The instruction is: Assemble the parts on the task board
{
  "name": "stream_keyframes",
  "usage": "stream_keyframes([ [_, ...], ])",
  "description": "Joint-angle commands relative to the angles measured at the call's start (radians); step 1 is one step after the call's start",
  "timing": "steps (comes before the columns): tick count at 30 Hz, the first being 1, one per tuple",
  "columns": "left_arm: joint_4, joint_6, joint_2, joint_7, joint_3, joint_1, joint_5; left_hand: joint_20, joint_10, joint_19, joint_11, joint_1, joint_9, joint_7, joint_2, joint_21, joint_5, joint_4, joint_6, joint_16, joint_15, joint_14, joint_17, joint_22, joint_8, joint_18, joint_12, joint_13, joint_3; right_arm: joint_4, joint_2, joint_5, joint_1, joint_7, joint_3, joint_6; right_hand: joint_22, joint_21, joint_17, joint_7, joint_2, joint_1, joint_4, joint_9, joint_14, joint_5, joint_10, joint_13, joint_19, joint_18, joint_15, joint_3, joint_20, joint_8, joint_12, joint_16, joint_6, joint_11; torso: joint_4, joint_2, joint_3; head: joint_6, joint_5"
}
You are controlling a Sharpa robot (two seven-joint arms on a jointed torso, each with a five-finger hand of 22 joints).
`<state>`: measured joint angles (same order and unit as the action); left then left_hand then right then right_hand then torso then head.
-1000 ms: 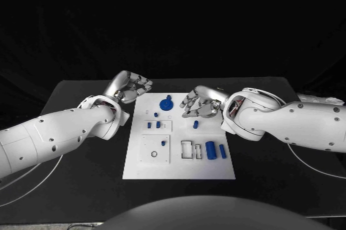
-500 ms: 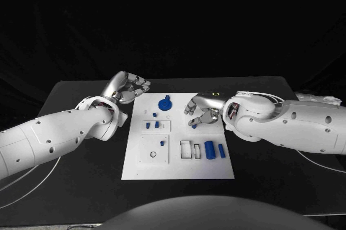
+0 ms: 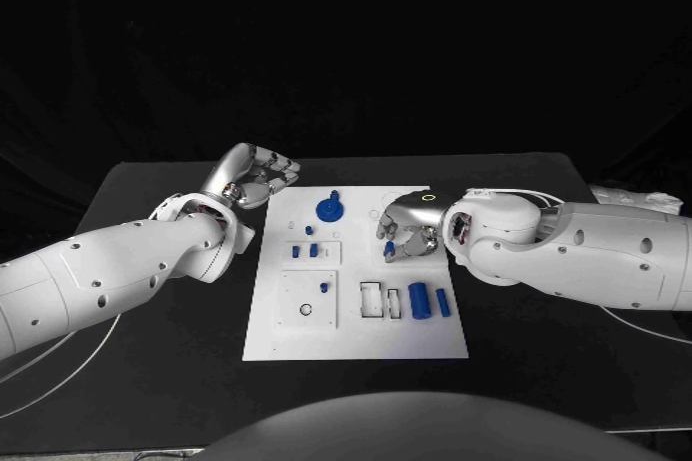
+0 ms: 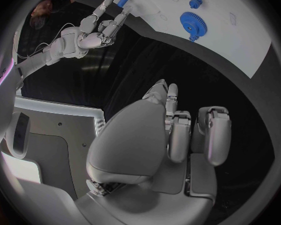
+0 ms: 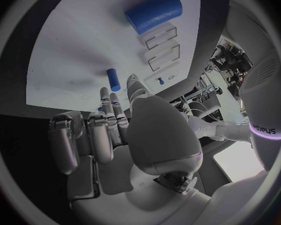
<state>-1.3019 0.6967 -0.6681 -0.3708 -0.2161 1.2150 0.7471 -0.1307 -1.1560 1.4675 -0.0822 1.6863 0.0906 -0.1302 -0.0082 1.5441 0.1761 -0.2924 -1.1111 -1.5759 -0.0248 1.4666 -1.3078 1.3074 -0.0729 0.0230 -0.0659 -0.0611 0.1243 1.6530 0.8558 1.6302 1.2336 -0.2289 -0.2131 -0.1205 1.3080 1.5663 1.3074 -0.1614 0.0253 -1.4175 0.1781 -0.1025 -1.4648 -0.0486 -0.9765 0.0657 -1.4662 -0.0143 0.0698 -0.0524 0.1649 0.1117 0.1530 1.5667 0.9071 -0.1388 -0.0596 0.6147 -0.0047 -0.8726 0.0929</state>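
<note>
The white task board (image 3: 361, 326) lies mid-table, with a blue gear (image 3: 330, 211) at its far end and two blue cylinders (image 3: 420, 300) near its right edge. My right hand (image 3: 408, 229) hovers over the board's right side. Its fingers reach down to a small blue peg (image 3: 389, 248), and nothing is held. In the right wrist view the fingertips (image 5: 105, 96) sit just short of that peg (image 5: 113, 79), with a large cylinder (image 5: 154, 12) beyond. My left hand (image 3: 257, 176) hangs off the board's far left corner, fingers curled in on nothing.
Two small blue pegs (image 3: 304, 251) stand in a raised block on the board's left half. Nearer me are another peg (image 3: 327, 287) and a black ring (image 3: 306, 309). Rectangular slots (image 3: 382, 299) sit beside the cylinders. Black table (image 3: 548, 321) surrounds the board.
My right hand has turned and dropped toward the board, its fingers closing in on the small peg at the right side. The left hand has stayed put.
</note>
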Motion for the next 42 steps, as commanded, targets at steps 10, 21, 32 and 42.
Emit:
stream_keyframes([
  [10, -0.002, -0.006, 0.000, -0.008, 0.001, 0.000, 0.005, 0.005, -0.004, 0.085, -0.002, 0.003, 0.001, 0.000, -0.001, 0.003, -0.004, -0.001, -0.006, 0.005, 0.004, 0.104, -0.263, 0.255, 0.003, -0.017, 0.004, 0.001, 0.003, -0.008, -0.013, 0.052, -0.007, -0.055, 0.000, 0.064, 0.263, 0.004, 0.263, 0.046, -0.060, -0.068, -0.031, -0.003, -0.106, 0.001, -0.094, 0.004, -0.105, 0.014, -0.015, -0.044, 0.001, 0.011, 0.022, 0.004, 0.057, 0.027, -0.0007, 0.001, -0.0010, 0.000, -0.001],
  [21, -0.002, -0.008, 0.001, -0.008, 0.001, 0.001, 0.005, 0.005, -0.004, 0.085, -0.002, 0.003, 0.001, 0.000, -0.001, 0.003, -0.004, -0.001, -0.006, 0.005, 0.004, 0.104, -0.263, 0.255, 0.003, -0.017, 0.004, 0.001, 0.003, -0.007, -0.024, 0.083, -0.015, -0.066, 0.000, 0.022, 0.263, 0.004, 0.263, 0.047, -0.100, -0.123, -0.041, -0.012, -0.106, 0.000, -0.194, -0.005, -0.105, 0.014, -0.069, -0.102, -0.051, 0.035, 0.011, 0.004, 0.141, 0.073, -0.0005, 0.000, -0.0002, 0.000, 0.000],
  [32, -0.002, -0.008, 0.000, -0.008, 0.001, 0.001, 0.006, 0.005, -0.004, 0.085, -0.002, 0.003, 0.001, 0.000, -0.001, 0.003, -0.004, -0.001, -0.006, 0.005, 0.004, 0.104, -0.263, 0.255, 0.003, -0.017, 0.004, 0.001, 0.003, 0.007, -0.015, 0.079, -0.016, -0.055, 0.000, -0.051, 0.263, 0.004, 0.263, 0.044, -0.089, -0.130, -0.044, -0.015, -0.106, -0.001, -0.224, -0.006, -0.105, 0.014, -0.072, -0.119, -0.060, 0.039, -0.017, 0.004, 0.172, 0.074, -0.0006, 0.000, -0.0003, 0.000, -0.004],
  [42, -0.001, -0.008, 0.001, -0.008, 0.001, 0.001, 0.006, 0.005, -0.003, 0.086, -0.002, 0.002, 0.001, 0.000, 0.000, 0.003, -0.004, 0.000, -0.005, 0.005, 0.004, 0.104, -0.263, 0.255, 0.004, -0.017, 0.004, 0.001, 0.006, 0.048, -0.006, 0.053, 0.012, -0.031, 0.001, -0.147, 0.263, 0.004, 0.263, 0.041, -0.079, -0.125, -0.039, -0.014, -0.106, 0.000, -0.227, -0.006, -0.105, 0.014, -0.068, -0.121, -0.058, 0.034, -0.033, 0.004, 0.175, 0.072, -0.0005, 0.000, -0.0008, 0.000, -0.005],
])
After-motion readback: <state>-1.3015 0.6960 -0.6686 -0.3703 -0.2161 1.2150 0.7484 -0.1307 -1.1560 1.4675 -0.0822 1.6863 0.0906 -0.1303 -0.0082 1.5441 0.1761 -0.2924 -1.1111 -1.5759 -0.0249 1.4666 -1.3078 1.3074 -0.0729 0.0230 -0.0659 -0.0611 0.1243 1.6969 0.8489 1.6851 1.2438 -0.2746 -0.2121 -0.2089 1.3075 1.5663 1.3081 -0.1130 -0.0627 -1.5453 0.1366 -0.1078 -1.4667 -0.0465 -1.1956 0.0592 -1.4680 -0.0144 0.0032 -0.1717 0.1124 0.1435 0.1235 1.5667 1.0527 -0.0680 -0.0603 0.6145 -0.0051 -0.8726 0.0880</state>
